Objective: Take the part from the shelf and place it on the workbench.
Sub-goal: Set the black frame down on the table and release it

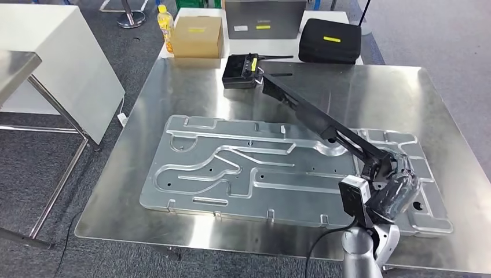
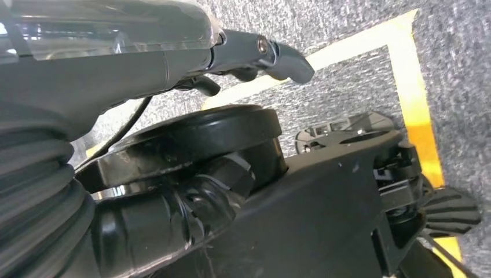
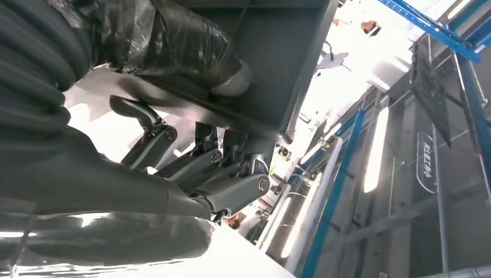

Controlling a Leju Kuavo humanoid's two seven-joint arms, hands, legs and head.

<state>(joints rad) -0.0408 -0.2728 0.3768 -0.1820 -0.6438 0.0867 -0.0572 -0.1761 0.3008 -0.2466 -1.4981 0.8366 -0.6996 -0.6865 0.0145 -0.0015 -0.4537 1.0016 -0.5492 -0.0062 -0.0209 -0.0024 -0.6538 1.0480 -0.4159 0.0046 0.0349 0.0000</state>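
A long black part [image 1: 307, 110] runs diagonally across the steel workbench [image 1: 173, 87], and a separate black controller with antennas sits near the bench's back edge. My right hand [image 1: 394, 185] grips the part's near end above the right side of a large grooved aluminium plate [image 1: 231, 168]. The right wrist view shows the fingers [image 3: 231, 194] curled against the dark part [image 3: 272, 58]. My left hand [image 2: 255, 55] hangs beside my body over grey carpet, with its fingers loosely apart and nothing in them.
Behind the bench stand a cardboard box [image 1: 197, 36], a yellow bottle [image 1: 165, 26], a grey laptop [image 1: 265, 18] and a black case [image 1: 330, 40]. A white table [image 1: 52, 63] and a steel frame [image 1: 58, 110] stand to the left. Yellow floor tape [image 2: 414, 87] lies below my left hand.
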